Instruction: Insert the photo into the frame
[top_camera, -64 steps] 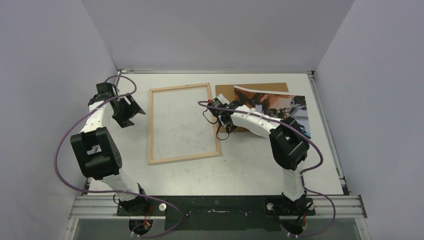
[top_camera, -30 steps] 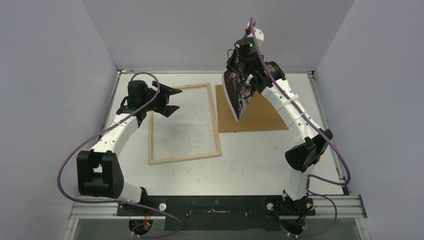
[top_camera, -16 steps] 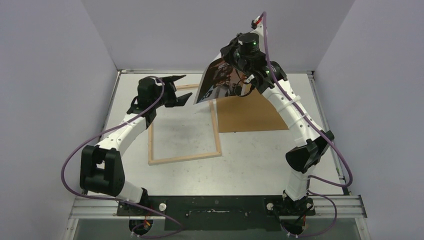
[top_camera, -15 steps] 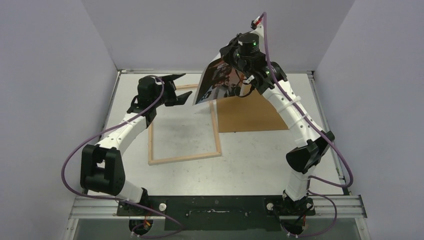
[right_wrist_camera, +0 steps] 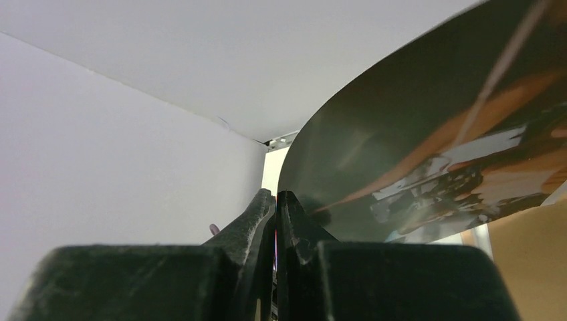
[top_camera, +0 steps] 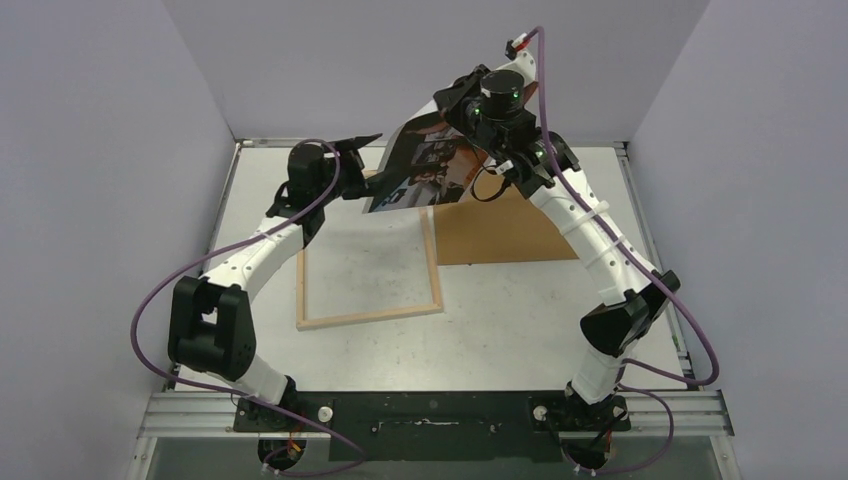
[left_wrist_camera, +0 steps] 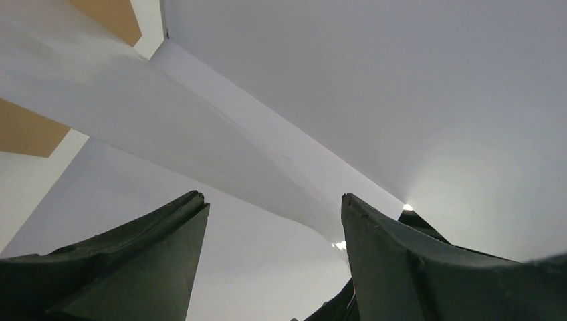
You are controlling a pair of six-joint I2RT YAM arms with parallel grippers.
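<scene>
The right tool (top_camera: 455, 100) is clamped on the upper edge of the photo (top_camera: 415, 165) and holds it tilted in the air over the 12 o'clock end of the frame (top_camera: 369, 316). The frame lies flat on the counter (top_camera: 500, 320). The left tool (top_camera: 362, 163), jaws apart, hovers just beside the photo's 9 o'clock edge. A brown backing board (top_camera: 510, 235) lies at the frame's 3 o'clock.

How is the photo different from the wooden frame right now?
The photo is up in the air, pinched by the right gripper; the frame lies flat on the table. The photo is dark and bends; the frame is pale wood, straight, with an open middle. Both are rectangles.
</scene>
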